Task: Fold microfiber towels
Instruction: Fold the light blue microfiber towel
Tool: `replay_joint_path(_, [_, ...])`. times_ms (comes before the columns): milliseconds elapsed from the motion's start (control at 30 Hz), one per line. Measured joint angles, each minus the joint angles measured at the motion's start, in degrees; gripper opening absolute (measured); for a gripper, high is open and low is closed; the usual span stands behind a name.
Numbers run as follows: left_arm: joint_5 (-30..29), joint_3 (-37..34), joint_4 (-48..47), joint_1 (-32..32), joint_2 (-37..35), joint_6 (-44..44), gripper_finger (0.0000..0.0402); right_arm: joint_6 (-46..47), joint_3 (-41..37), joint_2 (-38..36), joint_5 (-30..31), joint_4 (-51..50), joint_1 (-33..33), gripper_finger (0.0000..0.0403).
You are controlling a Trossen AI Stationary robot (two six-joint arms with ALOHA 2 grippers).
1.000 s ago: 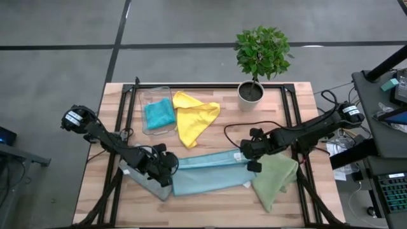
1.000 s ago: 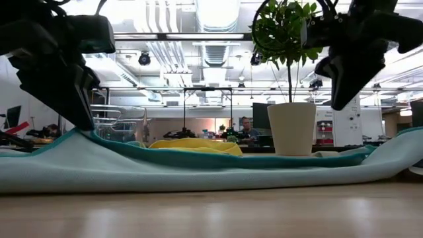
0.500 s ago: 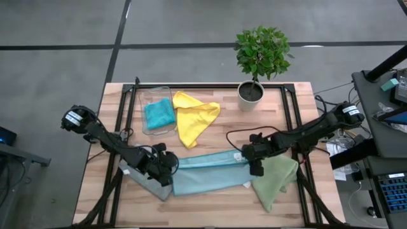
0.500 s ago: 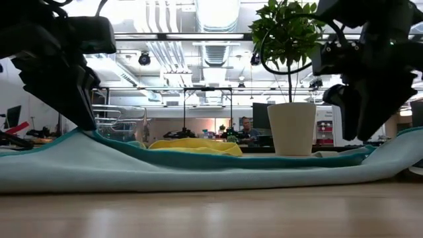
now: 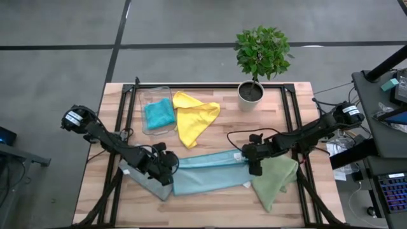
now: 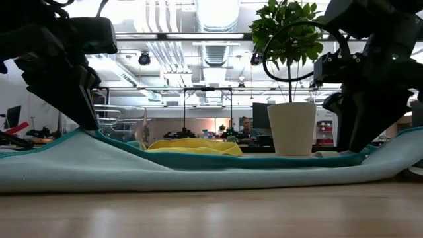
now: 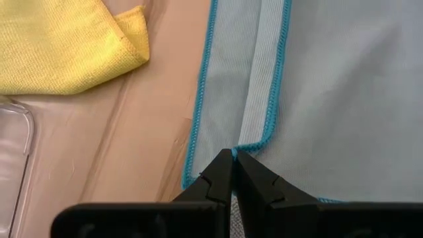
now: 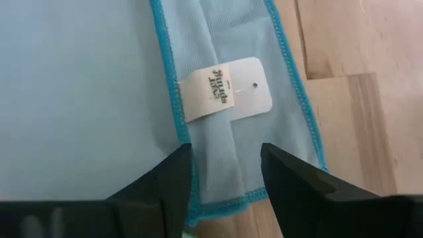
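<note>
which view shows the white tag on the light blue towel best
The right wrist view: the white paper tag fills the frame centre, print visible, on the light blue microfiber towel, ahead of the open right gripper. The high view shows only a speck; the low and left wrist views don't show it.

The only readable text is on the white tag [image 8: 228, 94] sewn to the hemmed edge of the light blue towel [image 8: 86, 99], near one of its corners. It carries two short printed lines, seemingly "ever spring", though the letters are small and uncertain.
</note>
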Motion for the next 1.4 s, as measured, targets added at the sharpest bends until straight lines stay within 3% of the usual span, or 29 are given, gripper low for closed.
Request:
replay_joint_path(267, [0.0, 0.0, 0.0, 0.1, 0.0, 0.0, 0.0, 0.1, -0.3, 0.1, -1.1, 2.1, 1.0, 0.0158])
replay_joint_path(600, [0.0, 0.0, -0.4, 0.2, 0.0, 0.0, 0.0, 0.2, 0.8, 7.9, 0.9, 3.3, 2.0, 0.0155])
replay_joint_path(767, [0.0, 0.0, -0.5, 0.2, 0.0, -0.1, 0.0, 0.5, 1.9, 7.3, 1.5, 1.4, 2.0, 0.0137])
replay_joint_path(1067, [0.0, 0.0, -1.7, 0.2, 0.0, -0.1, 0.0, 0.6, 2.3, 4.0, 5.2, -1.7, 2.0, 0.0093])
replay_joint_path(1400, [0.0, 0.0, -1.8, 0.4, 0.0, -0.1, 0.0, -1.3, 2.3, 3.6, 6.7, -2.0, 2.0, 0.0012])
